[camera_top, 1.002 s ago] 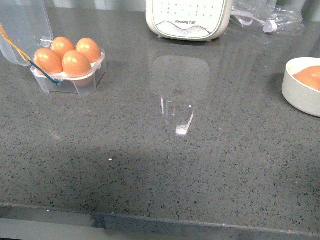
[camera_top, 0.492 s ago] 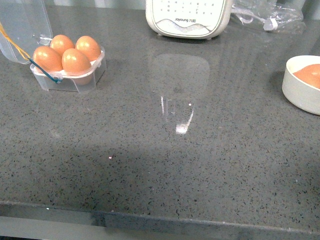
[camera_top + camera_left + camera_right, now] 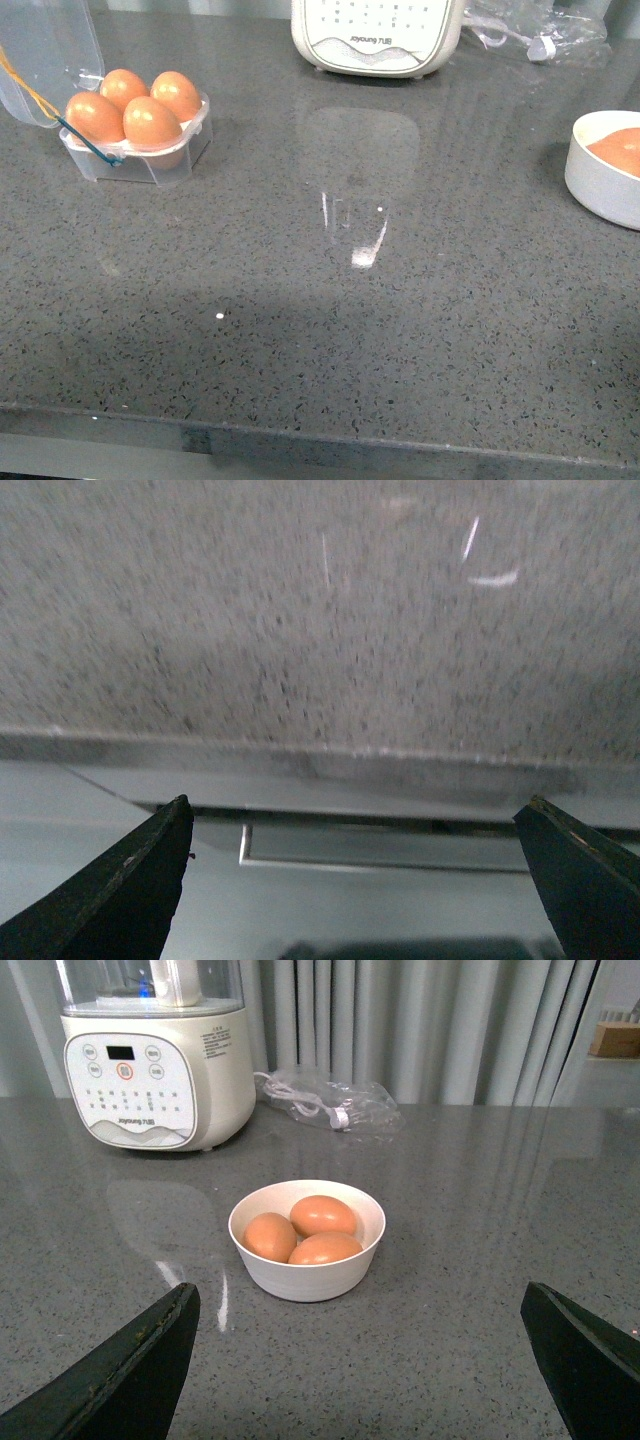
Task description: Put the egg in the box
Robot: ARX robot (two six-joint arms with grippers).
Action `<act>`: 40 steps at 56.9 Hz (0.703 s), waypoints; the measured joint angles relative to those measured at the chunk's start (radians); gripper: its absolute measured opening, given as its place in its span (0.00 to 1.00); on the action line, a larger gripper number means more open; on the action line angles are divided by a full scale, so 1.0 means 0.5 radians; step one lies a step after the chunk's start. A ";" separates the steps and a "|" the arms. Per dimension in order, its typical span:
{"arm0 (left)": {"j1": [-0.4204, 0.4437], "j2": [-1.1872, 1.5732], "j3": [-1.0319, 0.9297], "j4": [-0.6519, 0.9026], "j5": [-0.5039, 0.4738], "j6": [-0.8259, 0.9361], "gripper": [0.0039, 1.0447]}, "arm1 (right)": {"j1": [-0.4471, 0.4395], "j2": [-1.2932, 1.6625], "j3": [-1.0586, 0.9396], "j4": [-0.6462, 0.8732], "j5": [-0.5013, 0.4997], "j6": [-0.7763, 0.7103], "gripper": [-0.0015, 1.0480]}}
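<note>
The clear plastic box (image 3: 140,160) sits at the far left of the counter, its lid (image 3: 45,50) open and tilted back, with yellow and blue bands on it. All its cells hold brown eggs (image 3: 152,120). A white bowl (image 3: 600,185) at the right edge holds more eggs; the right wrist view shows three eggs (image 3: 322,1215) in that bowl (image 3: 310,1275). My right gripper (image 3: 362,1360) is open and empty, short of the bowl. My left gripper (image 3: 360,880) is open and empty over the counter's front edge. Neither arm shows in the front view.
A cream Joyoung appliance (image 3: 375,35) stands at the back centre; it also shows in the right wrist view (image 3: 155,1060). A clear bag with a cable (image 3: 535,35) lies at the back right. The counter's front edge (image 3: 320,440) runs along the bottom.
The view has shifted slightly, so the box and bowl sit a little higher in frame. Nothing on the counter has moved.
</note>
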 joint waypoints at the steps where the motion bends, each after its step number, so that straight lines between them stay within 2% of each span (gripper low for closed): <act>1: 0.001 0.001 0.000 -0.002 0.000 0.002 0.94 | 0.000 0.001 0.000 0.000 0.000 0.000 0.93; 15: 0.027 0.037 0.109 0.134 0.032 0.002 0.94 | 0.000 0.000 0.000 -0.001 0.000 0.000 0.93; 26: 0.090 0.420 0.210 0.637 0.111 0.060 0.94 | 0.000 0.000 0.000 -0.001 0.000 0.000 0.93; 40: 0.320 1.297 0.549 1.435 0.223 0.229 0.94 | 0.000 0.000 0.000 -0.001 0.000 0.000 0.93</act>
